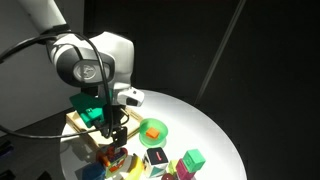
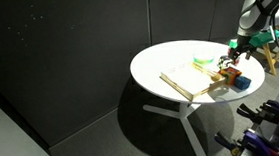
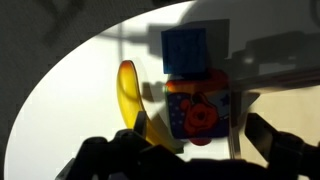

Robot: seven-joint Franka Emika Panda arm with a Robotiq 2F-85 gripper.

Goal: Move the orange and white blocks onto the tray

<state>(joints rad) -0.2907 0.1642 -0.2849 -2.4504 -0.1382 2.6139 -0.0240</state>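
Note:
My gripper (image 1: 116, 133) hangs open over a cluster of small blocks at the table's near edge. In the wrist view the gripper (image 3: 199, 130) straddles a block with a red-orange figure on a blue face (image 3: 198, 105), with dark fingers (image 3: 262, 132) on either side and not touching it. A blue block (image 3: 187, 48) lies just beyond. An orange block (image 1: 107, 157) shows just under the gripper, and the white-faced block (image 1: 157, 158) sits to its right. The light wooden tray (image 1: 78, 122) lies behind the gripper; it also shows as the tray (image 2: 185, 81).
A round green dish (image 1: 153, 130) with an orange piece stands beside the tray. A green block (image 1: 192, 160) and other coloured blocks crowd the near edge. A yellow curved piece (image 3: 128, 95) lies right of the fingers. The round white table (image 2: 168, 61) drops off all round.

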